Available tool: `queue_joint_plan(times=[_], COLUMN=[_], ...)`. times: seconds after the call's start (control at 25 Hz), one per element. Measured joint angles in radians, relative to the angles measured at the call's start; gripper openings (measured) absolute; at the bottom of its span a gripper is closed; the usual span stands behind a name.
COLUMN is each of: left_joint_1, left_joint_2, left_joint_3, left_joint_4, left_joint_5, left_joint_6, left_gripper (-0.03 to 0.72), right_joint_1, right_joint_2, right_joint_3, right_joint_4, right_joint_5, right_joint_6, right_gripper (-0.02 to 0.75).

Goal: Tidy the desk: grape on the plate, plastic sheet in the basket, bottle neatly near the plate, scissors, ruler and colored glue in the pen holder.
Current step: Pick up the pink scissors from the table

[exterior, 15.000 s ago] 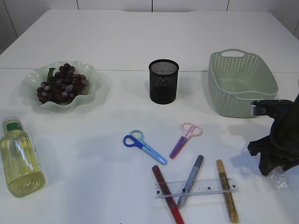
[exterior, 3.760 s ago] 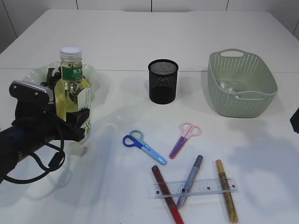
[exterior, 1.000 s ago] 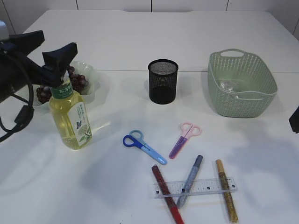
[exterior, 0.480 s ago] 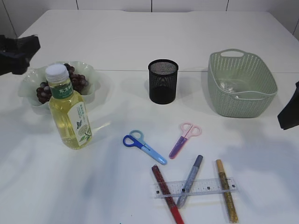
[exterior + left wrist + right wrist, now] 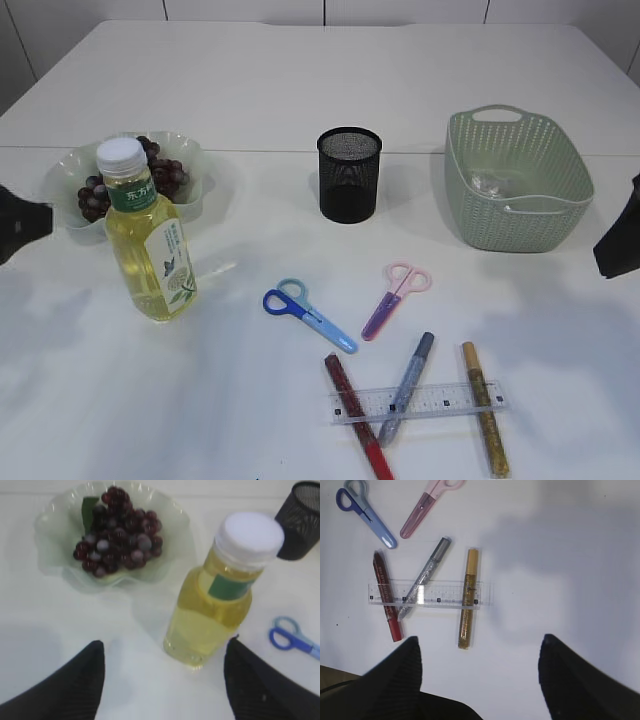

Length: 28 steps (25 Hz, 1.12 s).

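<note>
Bottle (image 5: 147, 245) now stands upright by itself near the counter's left edge, just in front of the plate (image 5: 205, 180) of grapes (image 5: 125, 180), freed since a second ago. Left claw (image 5: 162, 680) has drawn back, jaws apart and empty. Right claw (image 5: 480, 680) hovers wide open above the ruler (image 5: 430, 596) and glue sticks near the front edge, suggesting the pen holder (image 5: 350, 175) items come next.

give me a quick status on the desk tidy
Both grippers open, empty: left, right. Bottle upright by plate. Two scissors, ruler, glue sticks on table; nothing blocks them.
</note>
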<state>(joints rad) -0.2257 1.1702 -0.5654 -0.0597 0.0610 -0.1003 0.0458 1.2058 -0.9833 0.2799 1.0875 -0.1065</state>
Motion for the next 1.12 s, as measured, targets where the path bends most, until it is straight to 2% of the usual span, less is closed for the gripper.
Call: queue_joint_plan(times=[0.48, 0.72, 1.0, 1.12], left_joint_1=[0.000, 0.000, 0.000, 0.000], left_joint_2=[-0.068, -0.068, -0.068, -0.068], left_joint_3=[-0.005, -0.125, -0.197, -0.197], left_joint_4=[-0.044, -0.073, -0.109, -0.149], left_joint_5=[0.645, 0.951, 0.921, 0.915], left_joint_6=[0.006, 0.062, 0.071, 0.071], left_gripper=[0.511, 0.499, 0.498, 0.498], right_joint_1=[0.000, 0.000, 0.003, 0.041], right_joint_2=[0.000, 0.000, 0.000, 0.006], right_joint_3=[0.000, 0.000, -0.052, -0.099], right_joint_4=[0.006, 0.077, 0.086, 0.075], right_joint_5=[0.000, -0.010, -0.030, -0.056], right_joint_6=[-0.007, -0.007, 0.092, 0.141], right_gripper=[0.563, 0.563, 0.563, 0.545])
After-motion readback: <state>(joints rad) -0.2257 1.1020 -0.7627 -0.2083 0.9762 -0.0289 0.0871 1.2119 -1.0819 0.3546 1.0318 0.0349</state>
